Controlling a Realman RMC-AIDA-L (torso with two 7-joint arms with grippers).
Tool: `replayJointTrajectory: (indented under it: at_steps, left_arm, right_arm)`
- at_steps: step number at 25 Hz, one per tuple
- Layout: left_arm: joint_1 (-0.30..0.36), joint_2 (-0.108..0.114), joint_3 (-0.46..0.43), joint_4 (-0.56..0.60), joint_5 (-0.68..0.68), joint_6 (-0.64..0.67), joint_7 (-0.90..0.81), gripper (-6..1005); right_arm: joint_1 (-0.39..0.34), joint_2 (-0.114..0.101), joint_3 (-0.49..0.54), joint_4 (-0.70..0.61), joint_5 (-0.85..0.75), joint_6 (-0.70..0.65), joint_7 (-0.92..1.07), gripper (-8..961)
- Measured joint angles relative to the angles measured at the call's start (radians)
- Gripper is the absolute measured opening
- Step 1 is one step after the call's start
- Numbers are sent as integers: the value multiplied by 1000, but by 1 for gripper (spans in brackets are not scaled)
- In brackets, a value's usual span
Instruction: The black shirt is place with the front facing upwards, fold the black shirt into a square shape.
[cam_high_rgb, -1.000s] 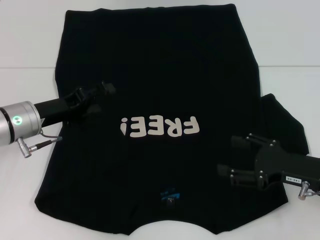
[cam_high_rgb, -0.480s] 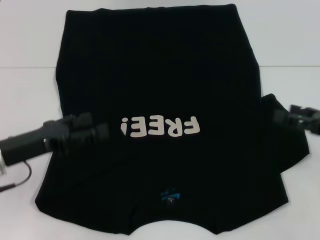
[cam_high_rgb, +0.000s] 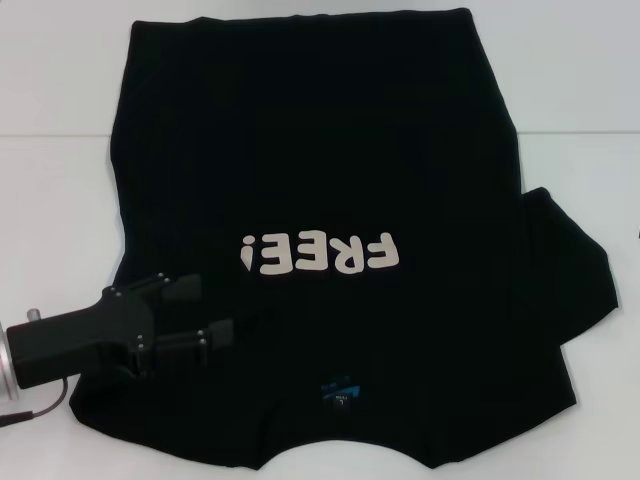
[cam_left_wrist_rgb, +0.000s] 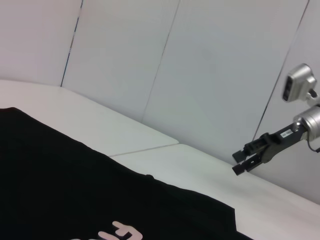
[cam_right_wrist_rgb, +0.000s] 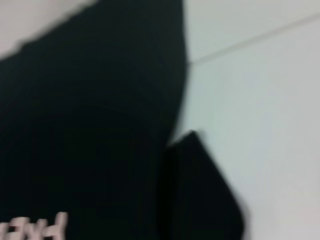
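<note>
Shirt: the black shirt (cam_high_rgb: 320, 200) is lying flat on the table (cam_high_rgb: 50, 200), collar nearest the robot, long axis running away from it. Left gripper (cam_high_rgb: 205, 312) is hovering with fingers spread over the left shoulder, nearer arm. Right gripper (cam_left_wrist_rgb: 241, 163) is hanging well off the cloth, fingers wide open.

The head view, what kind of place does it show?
Probably a lab or test bench, not a home: a plain white table, bare pale wall panels, and only the black shirt spread flat, with the left hand over it and the right hand raised off to the side.
</note>
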Motion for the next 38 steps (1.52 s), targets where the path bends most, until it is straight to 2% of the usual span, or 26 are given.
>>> replayJointTrajectory:
  at_steps: [6,12,16,22,29,38]
  left_arm:
    - [-2,0,1,0,0,0,1,910]
    - [0,0,2,-2,0,2,0,910]
    - [1,0,2,-4,0,2,-2,909]
    - [2,-2,2,-5,0,1,1,909]
    - [-1,-7,1,-6,0,-1,2,910]
    - [-4,-8,-5,-6,-1,-1,3,909]
  right_arm:
    - [63,21,-40,59,-88,84,18,928]
    - [94,24,-92,166,-94,166,17,928]
    - [110,35,-115,194,-96,184,16,928]
    - [111,38,-140,208,-97,191,20,928]
    - [104,29,-140,208,-98,195,26,928]
    - [108,40,-142,226,-98,199,27,918]
